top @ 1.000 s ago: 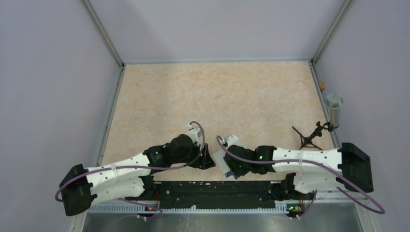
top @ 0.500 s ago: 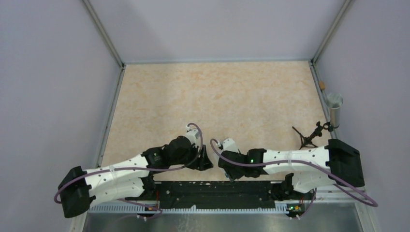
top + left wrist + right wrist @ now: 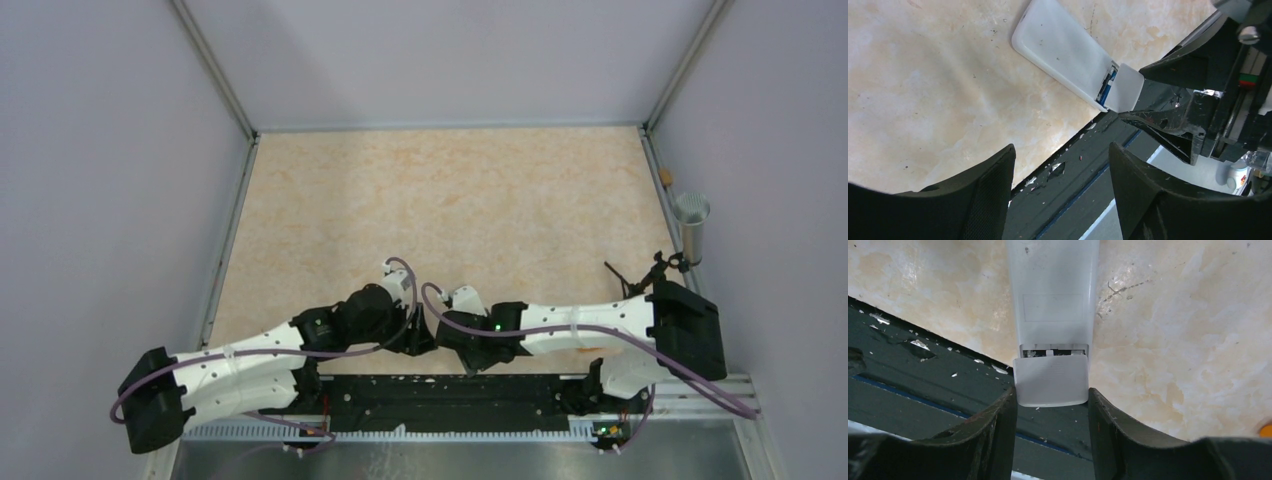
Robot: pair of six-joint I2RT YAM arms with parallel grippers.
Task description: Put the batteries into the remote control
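Observation:
The white remote control [image 3: 1063,50] lies back up near the table's near edge; it also shows in the right wrist view [image 3: 1053,285]. Its battery cover [image 3: 1050,380] is partly slid off over the black rail, also seen in the left wrist view [image 3: 1127,91]. A sliver of the blue battery [image 3: 1106,86] shows in the gap; the dark battery is hidden. My right gripper [image 3: 1051,392] is shut on the cover's end, a fingertip at each side. My left gripper [image 3: 1062,147] is open and empty, just left of the remote. In the top view both grippers [image 3: 420,335] [image 3: 452,335] meet and cover the remote.
A black mounting rail [image 3: 450,390] runs along the near table edge under the cover. An orange object [image 3: 1267,430] peeks in at the right. A black tripod-like stand [image 3: 635,282] and a metal cylinder [image 3: 690,225] stand at the right edge.
My right arm has swung left, bringing its gripper against the left gripper and hiding the remote from the top view. The left gripper shifted slightly left.

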